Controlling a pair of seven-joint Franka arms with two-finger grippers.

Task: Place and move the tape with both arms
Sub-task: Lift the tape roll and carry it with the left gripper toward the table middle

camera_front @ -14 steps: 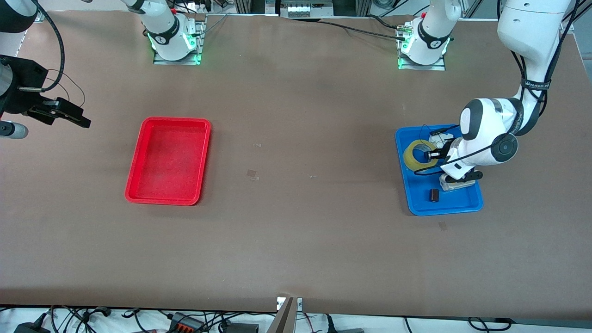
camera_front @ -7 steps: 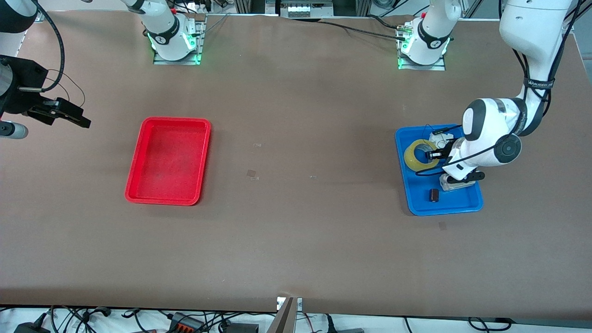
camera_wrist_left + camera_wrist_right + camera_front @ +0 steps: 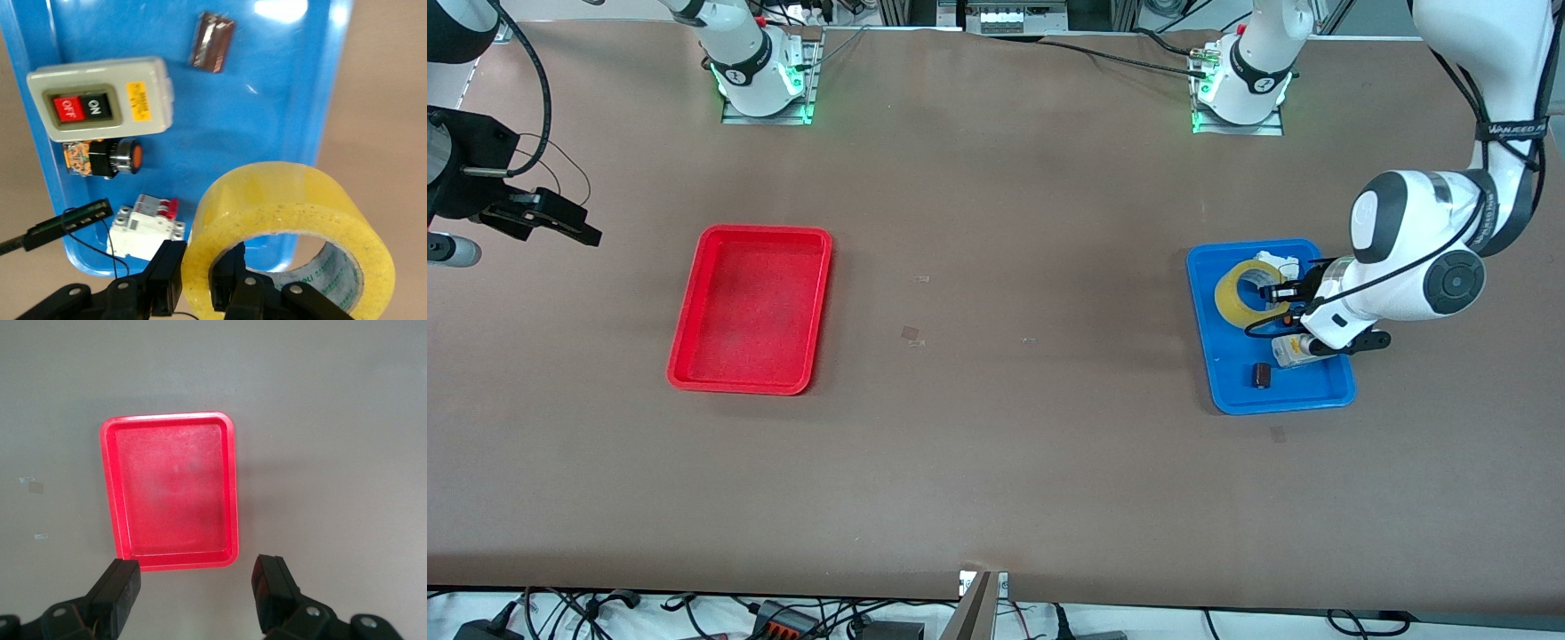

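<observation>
The tape (image 3: 1238, 292), a yellowish ring-shaped roll, hangs tilted just over the blue tray (image 3: 1202, 356). My left gripper (image 3: 1272, 294) is shut on its wall. In the left wrist view one finger is inside the hole of the tape (image 3: 287, 200) and the other outside, with the left gripper (image 3: 200, 270) pinching the yellow wall above the blue tray (image 3: 280, 100). My right gripper (image 3: 562, 227) waits open in the air over the table at the right arm's end, beside the red tray (image 3: 751, 307). In the right wrist view the right gripper (image 3: 200, 583) is empty above the red tray (image 3: 170, 490).
The blue tray also holds a grey ON/OFF switch box (image 3: 100, 97), an orange push button (image 3: 123, 155), a white breaker (image 3: 143, 227) and a small black cylinder (image 3: 1261, 375). Small bits of tape lie on the brown table (image 3: 996, 444) between the trays.
The left gripper finished closing on the tape and raised it off the tray floor, and the left arm's elbow swung toward its own end of the table. The right arm has not moved.
</observation>
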